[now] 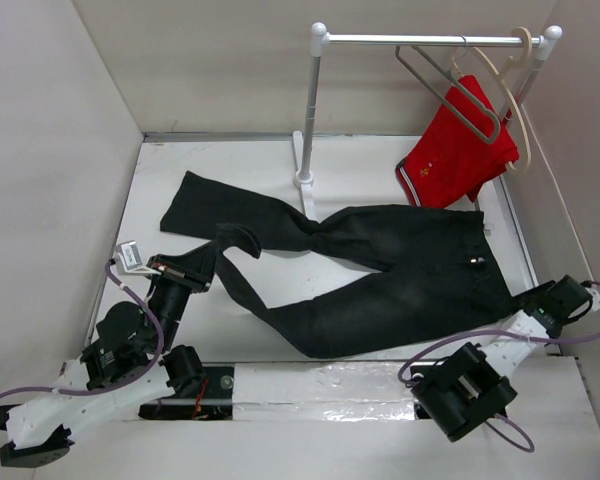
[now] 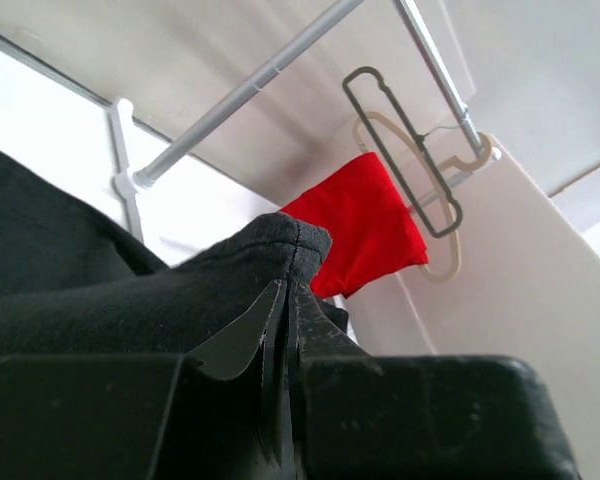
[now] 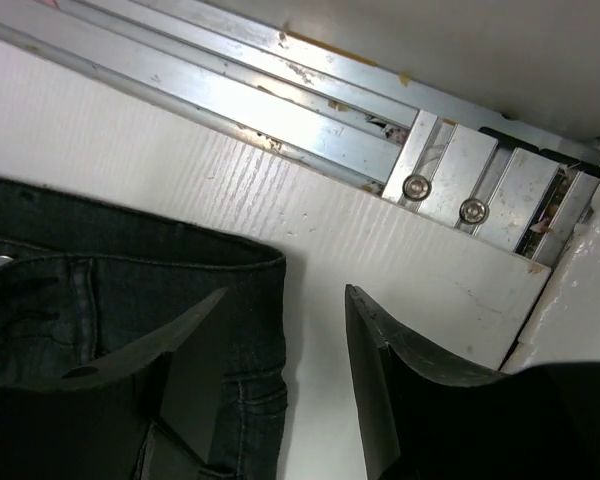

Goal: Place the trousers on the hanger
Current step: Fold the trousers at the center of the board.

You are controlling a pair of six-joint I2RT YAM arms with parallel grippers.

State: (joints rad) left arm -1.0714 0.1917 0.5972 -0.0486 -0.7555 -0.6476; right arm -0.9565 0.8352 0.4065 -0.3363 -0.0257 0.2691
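Over the white surface [image 1: 215, 335], seen from above, the trousers [image 1: 380, 270] lie flat with their long axis running across it, waistband to the right and both legs trailing left. The left claw [image 1: 212, 258] sits at the nearer leg, and the right claw [image 1: 540, 298] sits just beside the waistband's right end. The hanger [image 1: 450, 92] hangs from the rail [image 1: 430, 40] at the far right, next to the red shorts [image 1: 455, 150]. It is beyond the waistband and well apart from both claws, so I judge the right arm the nearer one.

From the left wrist, the left claw [image 2: 285, 300] is pinched tight on a raised fold of black trouser cloth. The hanger [image 2: 404, 152] shows above and to the right, a narrow loop slanting down from the rail.

From the right wrist, the right claw [image 3: 286, 291] stands fairly wide and holds nothing. One finger is over the waistband and the other over bare surface, with the cloth's edge between them.
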